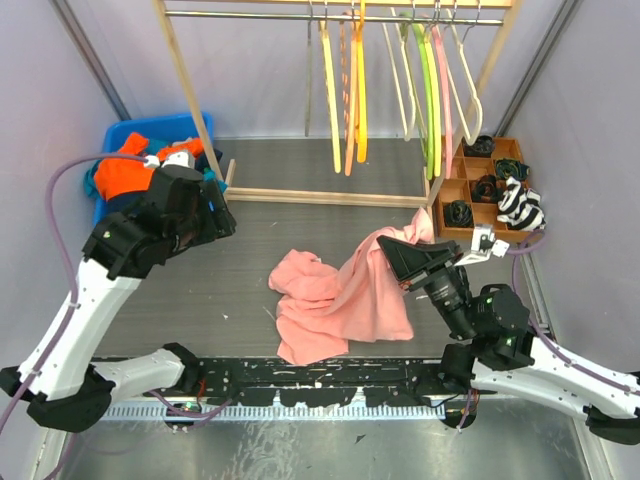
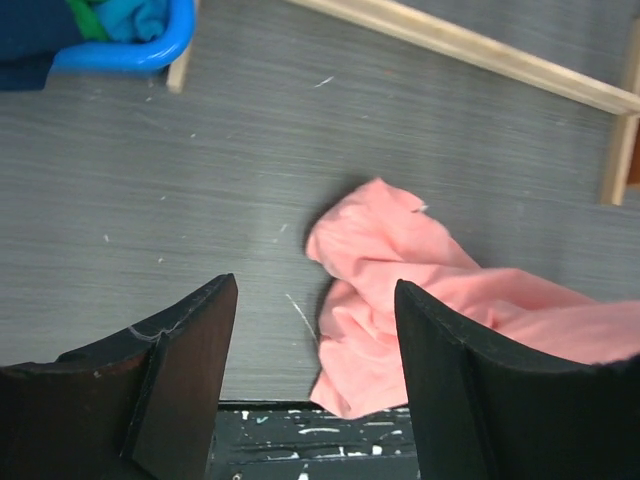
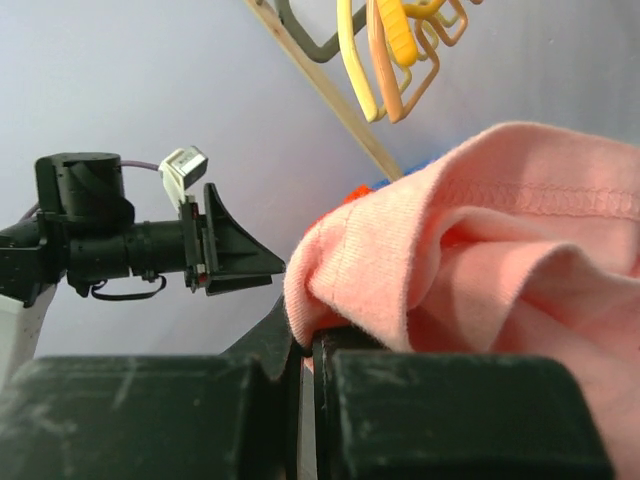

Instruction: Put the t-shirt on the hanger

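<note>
Pinching t-shirt edge in our right gripper, raised off the table; rest lies crumpled. Our left gripper hangs open nearby. Hanger, probably the cream one, is on the rail.

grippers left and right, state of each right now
left gripper: open, holding nothing
right gripper: closed on the t-shirt

Bright, even light. A small dark shadow sits right beside the t-shirt. Up close, the right gripper under it looks fuzzy.
</note>
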You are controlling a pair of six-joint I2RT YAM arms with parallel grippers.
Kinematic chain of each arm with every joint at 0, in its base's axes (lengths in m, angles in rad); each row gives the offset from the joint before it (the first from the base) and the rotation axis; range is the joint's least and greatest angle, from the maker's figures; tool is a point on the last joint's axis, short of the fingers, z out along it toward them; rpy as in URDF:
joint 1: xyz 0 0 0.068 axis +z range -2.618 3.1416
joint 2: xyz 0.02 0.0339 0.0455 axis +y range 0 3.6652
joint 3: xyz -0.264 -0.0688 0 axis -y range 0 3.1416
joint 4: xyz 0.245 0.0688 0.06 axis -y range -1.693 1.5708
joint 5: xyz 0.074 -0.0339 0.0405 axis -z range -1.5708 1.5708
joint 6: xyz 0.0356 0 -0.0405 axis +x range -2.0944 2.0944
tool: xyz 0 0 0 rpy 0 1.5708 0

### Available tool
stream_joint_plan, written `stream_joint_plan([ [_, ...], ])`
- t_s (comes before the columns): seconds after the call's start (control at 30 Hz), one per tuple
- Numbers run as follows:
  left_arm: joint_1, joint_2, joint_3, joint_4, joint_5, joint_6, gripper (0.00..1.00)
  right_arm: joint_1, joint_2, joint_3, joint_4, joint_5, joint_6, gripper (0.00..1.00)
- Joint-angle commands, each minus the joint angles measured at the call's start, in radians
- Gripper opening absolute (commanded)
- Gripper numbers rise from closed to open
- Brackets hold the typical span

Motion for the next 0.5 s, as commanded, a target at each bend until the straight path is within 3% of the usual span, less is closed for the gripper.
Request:
stream_joint_plan([
  [0.0,0.083,-0.005,-0.121,0.089,-0.005,-0.016,0.71,0.001,0.025,0.055,-0.072,0.02,-0.013,0.01],
  [0.3,0.402,0.033,-0.358,0.253,0.083,0.006,0.72,0.002,0.19,0.098,-0.188,-0.044,0.024,0.01],
  [0.47,0.587,0.099,-0.43,0.34,0.158,0.014,0.67,0.001,0.279,0.116,-0.212,-0.087,0.037,0.01],
])
